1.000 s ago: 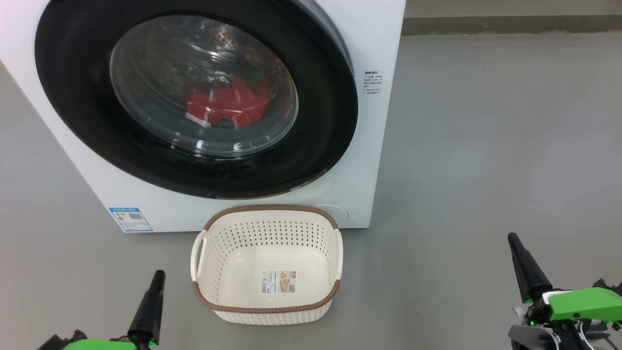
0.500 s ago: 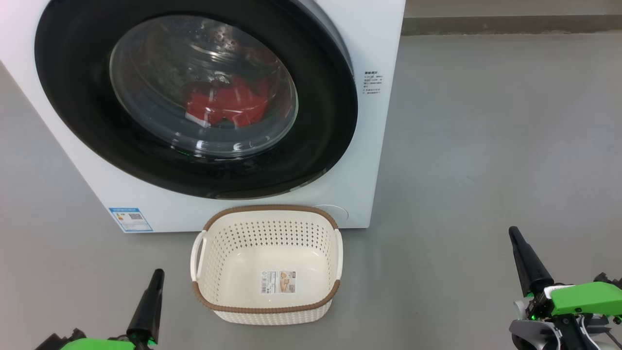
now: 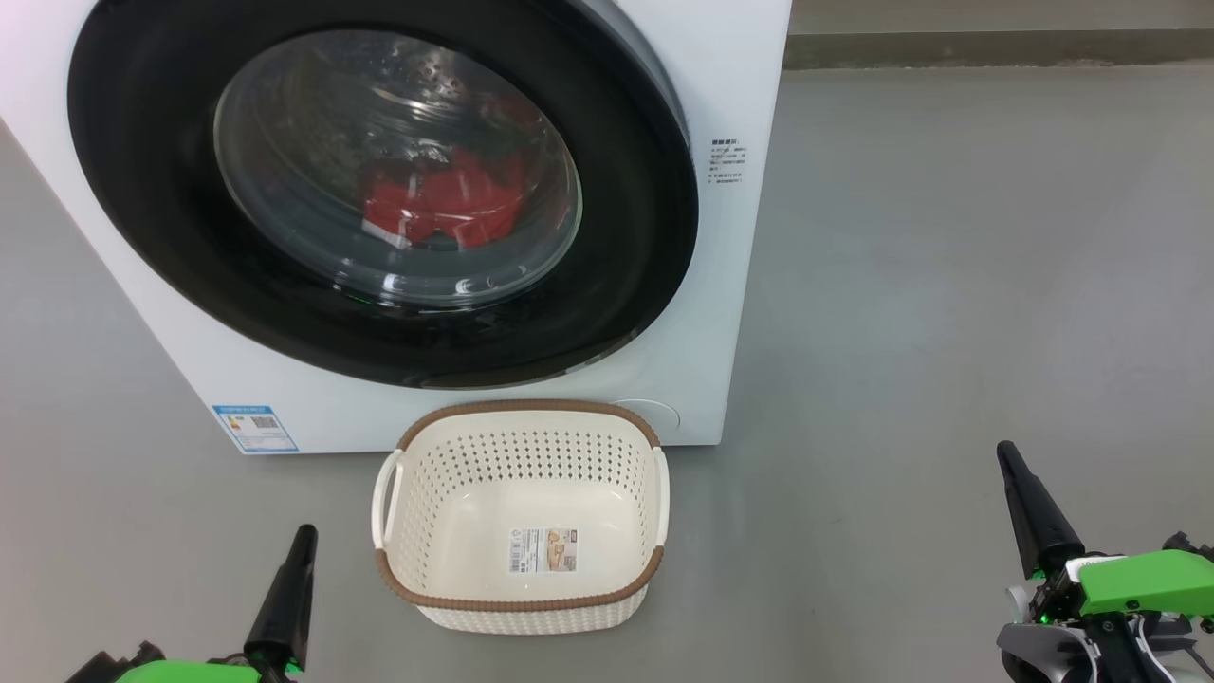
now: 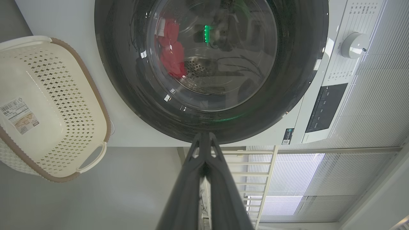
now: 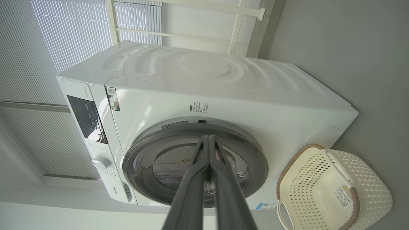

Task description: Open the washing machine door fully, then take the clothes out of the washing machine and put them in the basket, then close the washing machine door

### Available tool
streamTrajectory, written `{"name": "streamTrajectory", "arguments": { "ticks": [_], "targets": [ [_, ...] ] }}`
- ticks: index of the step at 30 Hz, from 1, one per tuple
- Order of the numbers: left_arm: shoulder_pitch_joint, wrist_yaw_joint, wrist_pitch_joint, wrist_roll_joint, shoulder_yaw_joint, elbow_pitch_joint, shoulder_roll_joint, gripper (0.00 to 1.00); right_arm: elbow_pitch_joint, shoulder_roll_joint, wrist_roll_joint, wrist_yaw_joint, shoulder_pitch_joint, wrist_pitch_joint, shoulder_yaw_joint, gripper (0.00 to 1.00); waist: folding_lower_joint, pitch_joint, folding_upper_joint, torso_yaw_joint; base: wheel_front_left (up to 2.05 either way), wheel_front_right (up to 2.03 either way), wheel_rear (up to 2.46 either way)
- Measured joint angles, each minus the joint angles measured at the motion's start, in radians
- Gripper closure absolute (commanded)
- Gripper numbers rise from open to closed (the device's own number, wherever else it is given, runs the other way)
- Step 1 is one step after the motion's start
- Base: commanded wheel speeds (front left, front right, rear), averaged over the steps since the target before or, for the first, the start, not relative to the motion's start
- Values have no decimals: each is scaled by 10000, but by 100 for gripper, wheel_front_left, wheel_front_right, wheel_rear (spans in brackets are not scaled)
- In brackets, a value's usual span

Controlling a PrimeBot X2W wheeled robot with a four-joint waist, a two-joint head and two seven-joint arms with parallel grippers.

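Hooking the edge of the round, shiny black washing machine door (image 3: pixel 142 190) and swinging it wide comes first. The left gripper (image 3: pixel 305 536) and right gripper (image 3: pixel 1005 453) are pinched closed, holding nothing. The door and bright red clothes (image 3: pixel 441 204) are ahead, above them. The cream holey plastic basket (image 3: pixel 531 408) sits between them on smooth grey floor (image 3: pixel 948 285).

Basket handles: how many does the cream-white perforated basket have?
2. In the head view, one white loop handle is on the left side of the cream-white perforated plastic basket, the other handle on its right side. None seems fully hidden.
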Motion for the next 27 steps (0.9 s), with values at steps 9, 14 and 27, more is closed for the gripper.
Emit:
{"name": "streamTrajectory", "arguments": {
  "ticks": [9, 14, 27],
  "targets": [
    [0, 0, 71, 4, 36, 0, -8, 100, 0, 10, -4, 0, -1, 15, -46, 100, 0, 0, 0, 0, 0, 0, 0],
    [0, 0, 73, 15, 59, 0, -12, 100, 2, 21, -19, 0, -1, 56, -71, 100, 0, 0, 0, 0, 0, 0, 0],
    [0, 0, 86, 27, 105, 0, -33, 100, 2, 31, -50, 0, -1, 86, -102, 100, 0, 0, 0, 0, 0, 0, 0]
  ]
}}
